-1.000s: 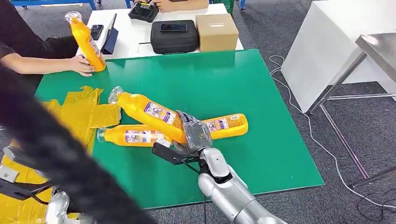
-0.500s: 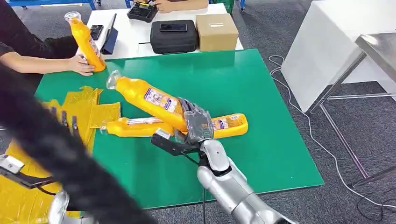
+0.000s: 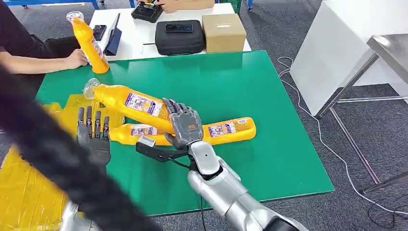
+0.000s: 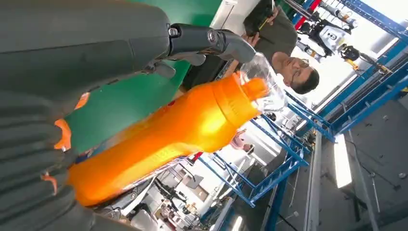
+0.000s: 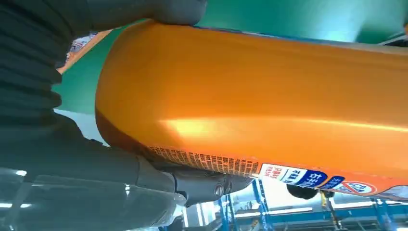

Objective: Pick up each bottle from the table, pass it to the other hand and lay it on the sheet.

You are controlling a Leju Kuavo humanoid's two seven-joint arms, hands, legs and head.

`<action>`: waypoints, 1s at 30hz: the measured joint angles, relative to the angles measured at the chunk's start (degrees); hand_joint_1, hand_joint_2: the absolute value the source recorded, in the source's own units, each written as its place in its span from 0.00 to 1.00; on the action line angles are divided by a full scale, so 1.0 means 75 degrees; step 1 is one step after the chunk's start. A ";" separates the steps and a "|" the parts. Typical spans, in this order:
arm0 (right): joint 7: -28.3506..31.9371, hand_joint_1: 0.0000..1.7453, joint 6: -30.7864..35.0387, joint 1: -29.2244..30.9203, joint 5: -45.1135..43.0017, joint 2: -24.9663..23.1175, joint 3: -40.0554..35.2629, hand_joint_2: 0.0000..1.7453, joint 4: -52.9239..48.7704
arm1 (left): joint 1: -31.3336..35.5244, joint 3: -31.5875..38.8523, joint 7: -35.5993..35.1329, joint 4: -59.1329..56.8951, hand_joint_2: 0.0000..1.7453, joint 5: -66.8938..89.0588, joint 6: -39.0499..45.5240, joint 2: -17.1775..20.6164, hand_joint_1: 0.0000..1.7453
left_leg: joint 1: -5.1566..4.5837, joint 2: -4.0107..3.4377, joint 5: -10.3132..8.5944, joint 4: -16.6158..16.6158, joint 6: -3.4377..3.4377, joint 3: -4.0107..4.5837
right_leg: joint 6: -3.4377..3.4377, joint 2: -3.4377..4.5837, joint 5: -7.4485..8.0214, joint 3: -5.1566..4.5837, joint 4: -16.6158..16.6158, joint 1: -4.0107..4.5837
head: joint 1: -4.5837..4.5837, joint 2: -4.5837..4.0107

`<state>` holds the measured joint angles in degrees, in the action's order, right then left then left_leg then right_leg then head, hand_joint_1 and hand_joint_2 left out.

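orange bottle [image 5: 250,101] label, Chinese print and barcode, too blurred to read

Bright, even light; wrist views blurred, windows perhaps overexposed.

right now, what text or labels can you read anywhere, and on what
Nothing reads clearly.
Held bottle, blue label: white characters, turned and blurred, unreadable; the fine print beside it is too small.
Right lying bottle: label too small.
Left lying bottle: label too small.
Far bottle: label too small.
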<state>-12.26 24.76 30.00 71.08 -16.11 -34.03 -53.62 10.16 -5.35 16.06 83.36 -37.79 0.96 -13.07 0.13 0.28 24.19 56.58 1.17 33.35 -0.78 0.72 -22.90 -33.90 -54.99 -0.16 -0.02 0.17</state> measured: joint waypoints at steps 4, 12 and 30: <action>-0.0114 1.00 -0.0049 -0.0078 0.0058 -0.0017 -0.0117 1.00 0.0000 | -0.0002 0.0006 -0.0009 -0.0012 1.00 0.0000 -0.0009 0.0000 0.00 | -0.0001 0.0001 0.0000 0.0000 0.0000 0.0000 | 0.0000 0.0000 0.0001 0.0001 0.0000 0.0000 | 0.0000 0.0000; -0.0245 1.00 -0.0184 -0.0206 0.0096 -0.0032 -0.0207 1.00 -0.0099 | -0.0019 0.0035 -0.0006 -0.0012 1.00 0.0003 0.0012 0.0012 0.00 | 0.0000 0.0001 -0.0001 0.0000 0.0000 0.0000 | 0.0000 -0.0001 0.0001 0.0001 0.0000 0.0001 | 0.0000 0.0003; -0.0329 1.00 0.0015 -0.0594 0.0431 -0.0023 -0.0309 1.00 -0.1058 | -0.0028 0.0595 -0.0064 -0.0271 1.00 -0.0178 -0.0003 0.0052 0.00 | 0.0000 0.0001 0.0000 0.0000 0.0000 0.0000 | 0.0000 0.0000 0.0000 0.0001 0.0000 0.0000 | 0.0000 0.0000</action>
<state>-14.73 24.87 25.54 74.31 -16.28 -36.35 -61.55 9.95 -0.90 15.58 81.33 -39.12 0.94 -12.68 0.13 0.29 24.18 56.58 1.17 33.35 -0.78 0.72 -22.90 -33.89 -54.99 -0.15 -0.02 0.17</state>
